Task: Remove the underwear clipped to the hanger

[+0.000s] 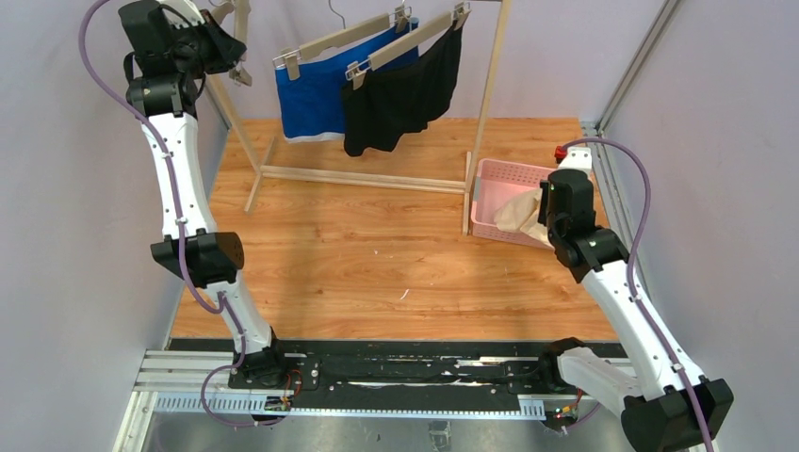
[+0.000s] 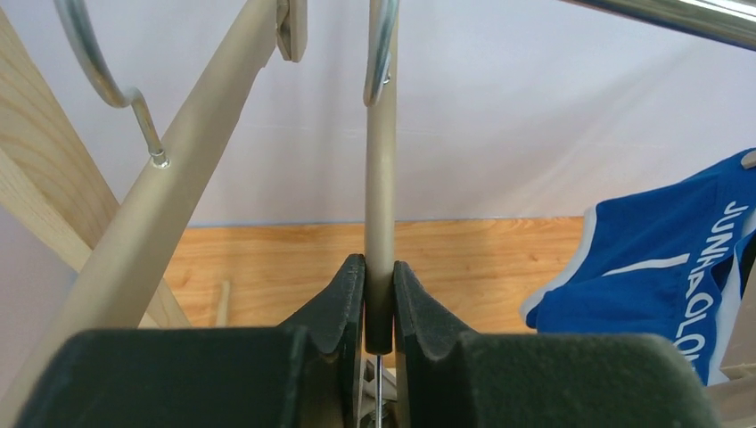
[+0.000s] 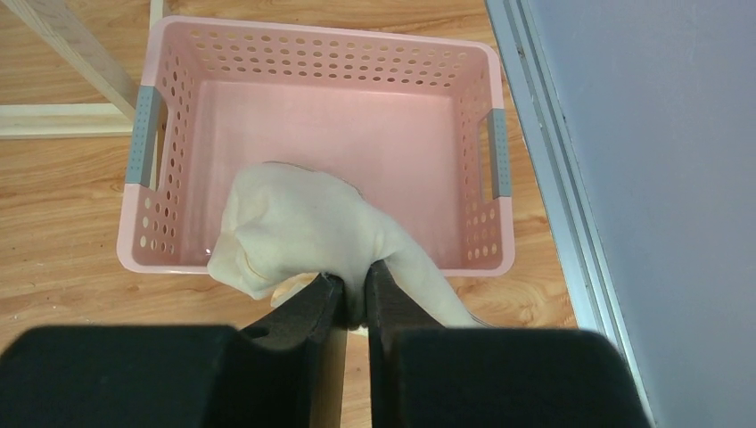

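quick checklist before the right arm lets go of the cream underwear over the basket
1. right gripper shut on cream underwear: ok
2. cream underwear fully inside the near rim of the pink basket: cannot tell, it hangs right at that rim
3. pink basket floor bare for the drop: ok
4. left gripper shut on hanger: ok
5. blue underwear and black underwear unclipped: not ok, both hang clipped

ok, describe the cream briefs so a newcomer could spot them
Find the wooden rack at the table's far side; a pink basket sits by its right foot. The cream briefs hang over the basket's near rim, pinched in the right gripper. Unlike the blue pair and black pair clipped to hangers, they are pale and off the rack.
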{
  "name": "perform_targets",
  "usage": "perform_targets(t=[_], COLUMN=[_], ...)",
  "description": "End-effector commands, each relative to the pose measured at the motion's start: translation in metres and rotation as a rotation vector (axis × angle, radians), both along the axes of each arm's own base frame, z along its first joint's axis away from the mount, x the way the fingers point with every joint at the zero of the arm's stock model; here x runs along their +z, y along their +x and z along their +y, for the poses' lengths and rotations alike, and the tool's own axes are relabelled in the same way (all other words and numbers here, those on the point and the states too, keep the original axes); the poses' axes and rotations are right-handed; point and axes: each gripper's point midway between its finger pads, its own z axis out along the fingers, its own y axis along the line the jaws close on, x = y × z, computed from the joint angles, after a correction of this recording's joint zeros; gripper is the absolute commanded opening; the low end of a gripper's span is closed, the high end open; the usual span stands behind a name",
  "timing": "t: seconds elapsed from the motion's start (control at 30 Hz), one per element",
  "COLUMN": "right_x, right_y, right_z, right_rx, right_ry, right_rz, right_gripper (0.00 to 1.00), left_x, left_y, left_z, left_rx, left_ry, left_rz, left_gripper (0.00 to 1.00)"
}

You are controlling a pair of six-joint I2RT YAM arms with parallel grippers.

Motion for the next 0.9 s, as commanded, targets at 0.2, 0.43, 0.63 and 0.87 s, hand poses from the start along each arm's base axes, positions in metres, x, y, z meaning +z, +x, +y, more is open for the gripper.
perform_targets(t=[0.2, 0.43, 0.63, 0.87], right_x=[0.002, 0.013, 0.029, 0.013], right_y=[0.019, 0.037, 0.051, 0.042], right_z=[0.002, 0.011, 0.021, 0.025], right_rx=[0.027, 0.073, 0.123, 0.138], right_ry=[-0.015, -0.009, 0.011, 0.036], right_rz=[-0.013, -0.037, -0.056, 0.002], right_gripper=[0.25, 0.27, 0.24, 0.20], left_x=[0.029, 0.037, 0.045, 0.054], left_y=[-0.033, -0.043, -0.060, -0.085], left_z=[0.008, 0.012, 0.016, 0.008], left_rx=[0.068, 0.100, 0.142, 0.130], left_ry=[0.071, 0.090, 0.119, 0.138], left_rz=[-0.051, -0.068, -0.068, -0.092], left_gripper=[0.38, 0.54, 0.71, 0.75])
